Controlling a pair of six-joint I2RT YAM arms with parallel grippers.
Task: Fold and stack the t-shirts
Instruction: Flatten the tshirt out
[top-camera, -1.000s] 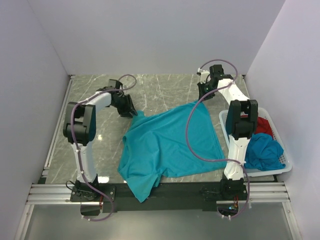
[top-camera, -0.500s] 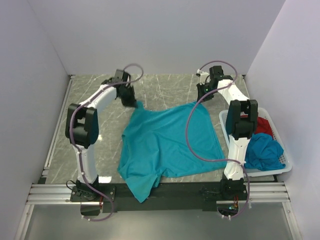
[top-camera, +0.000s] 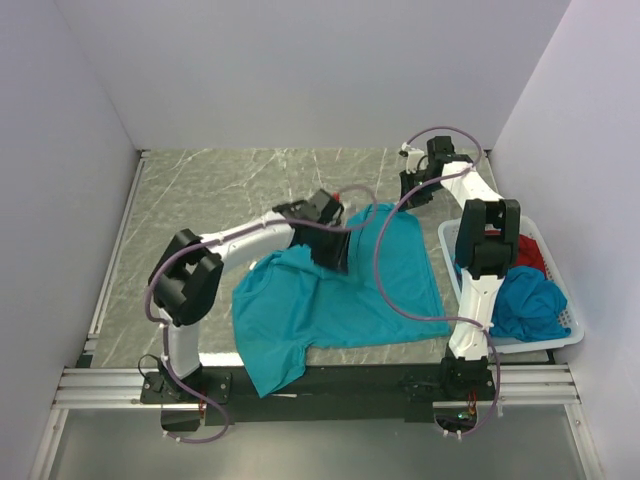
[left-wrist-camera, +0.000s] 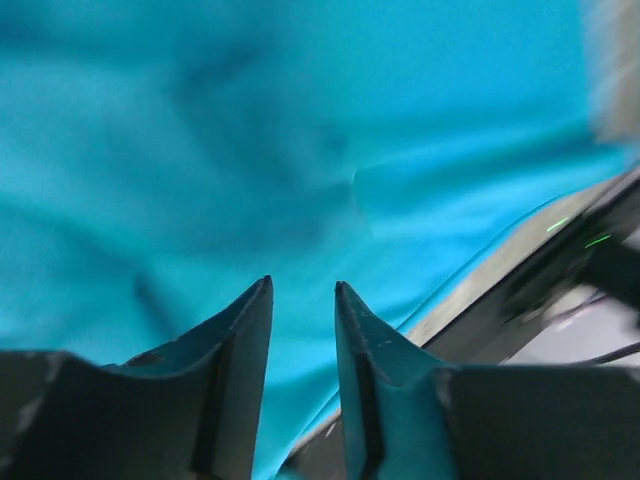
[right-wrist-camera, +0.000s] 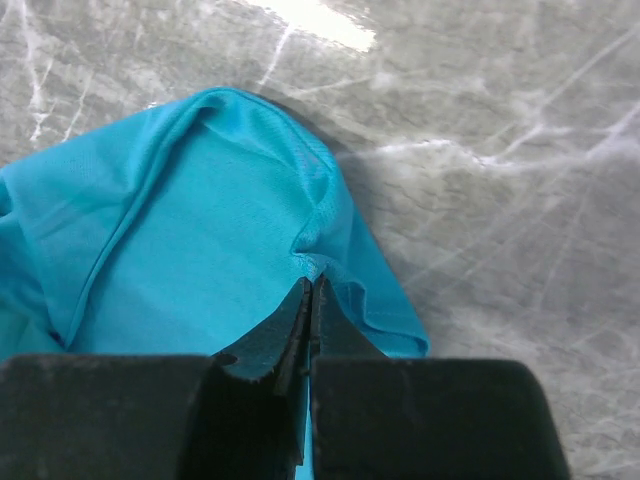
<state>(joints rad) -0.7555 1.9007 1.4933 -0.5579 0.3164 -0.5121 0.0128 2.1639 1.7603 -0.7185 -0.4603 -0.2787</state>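
Over at the desk's (top-camera: 200, 190) right edge, white basket (top-camera: 560, 340) holding blue shirt (top-camera: 525, 300) and red shirt (top-camera: 528, 252), teal t-shirt (top-camera: 375, 295) spread mid-desk, one sleeve toward the near-left, left tool (left-wrist-camera: 303, 300) parted above it, grasping nothing, right tool (right-wrist-camera: 309, 295) clenched on its far corner.

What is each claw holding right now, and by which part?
The right claw pinches the teal shirt at its far corner, by the hem. The left claw is open above the shirt, holding nothing.

No text, label, brand, number or sign can be read in any of the views.
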